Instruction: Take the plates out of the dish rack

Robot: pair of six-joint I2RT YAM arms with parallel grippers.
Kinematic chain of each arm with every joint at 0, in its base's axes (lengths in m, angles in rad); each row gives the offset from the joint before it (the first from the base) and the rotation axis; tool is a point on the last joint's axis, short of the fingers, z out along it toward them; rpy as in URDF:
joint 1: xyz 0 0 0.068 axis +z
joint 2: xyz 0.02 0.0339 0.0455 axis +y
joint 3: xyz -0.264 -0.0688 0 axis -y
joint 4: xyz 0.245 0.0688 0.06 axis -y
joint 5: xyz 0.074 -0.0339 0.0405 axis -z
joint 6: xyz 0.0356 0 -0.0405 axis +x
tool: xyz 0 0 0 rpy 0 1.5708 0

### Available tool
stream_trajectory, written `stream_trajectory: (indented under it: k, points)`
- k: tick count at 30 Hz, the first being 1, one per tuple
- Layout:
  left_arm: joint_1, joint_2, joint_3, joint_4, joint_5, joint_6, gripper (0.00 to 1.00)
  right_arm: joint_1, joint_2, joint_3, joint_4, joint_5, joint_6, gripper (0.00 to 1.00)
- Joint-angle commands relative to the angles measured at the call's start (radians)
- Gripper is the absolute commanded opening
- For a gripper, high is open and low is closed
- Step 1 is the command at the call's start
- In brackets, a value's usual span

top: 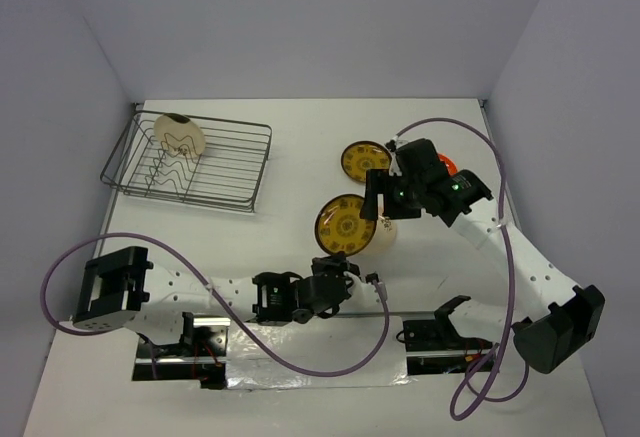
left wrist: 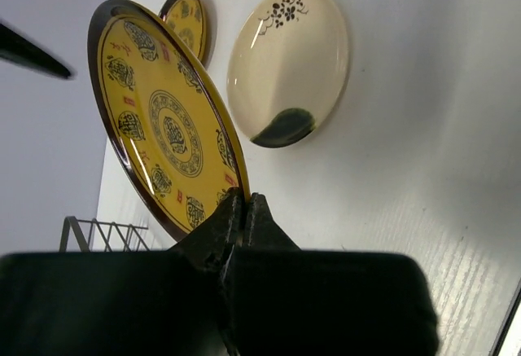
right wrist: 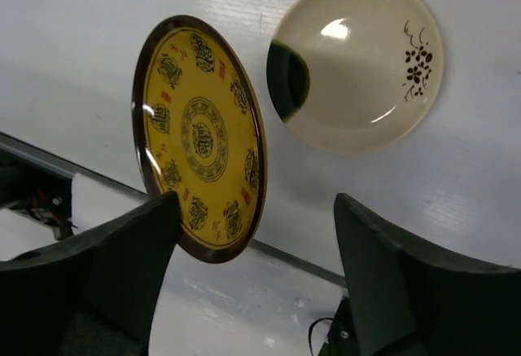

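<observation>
My left gripper [top: 338, 260] is shut on the lower rim of a yellow-gold patterned plate [top: 345, 224] and holds it on edge above the table; the wrist view shows its fingers [left wrist: 247, 201] pinching the plate [left wrist: 167, 120]. My right gripper [top: 386, 205] is open and empty, hovering over a beige plate with a dark blotch [right wrist: 358, 63] that lies flat on the table. The held plate [right wrist: 203, 136] shows between its open fingers [right wrist: 256, 201]. A second yellow plate [top: 363, 160] lies flat farther back. One beige plate [top: 180, 137] stands in the dish rack [top: 240, 172].
An orange-red plate [top: 446, 164] lies partly hidden behind the right arm. The rack sits at the far left near the wall, and a corner of it [left wrist: 106, 234] shows in the left wrist view. The beige plate [left wrist: 289, 63] lies right of the held one.
</observation>
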Motion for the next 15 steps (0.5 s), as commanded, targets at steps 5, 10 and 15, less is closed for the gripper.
stream_trajectory:
  k: [5,10,15]
  points:
    - [-0.013,-0.017,0.015,0.149,-0.029,0.059,0.04,0.019,-0.015,-0.144,0.185,-0.118,0.009,0.32]
    - [-0.010,-0.022,0.003,0.211,-0.098,0.040,0.45,-0.012,-0.047,-0.166,0.285,-0.183,0.031,0.00]
    - [0.045,-0.033,0.110,0.043,-0.300,-0.186,1.00,-0.257,-0.052,-0.218,0.422,-0.166,0.110,0.00]
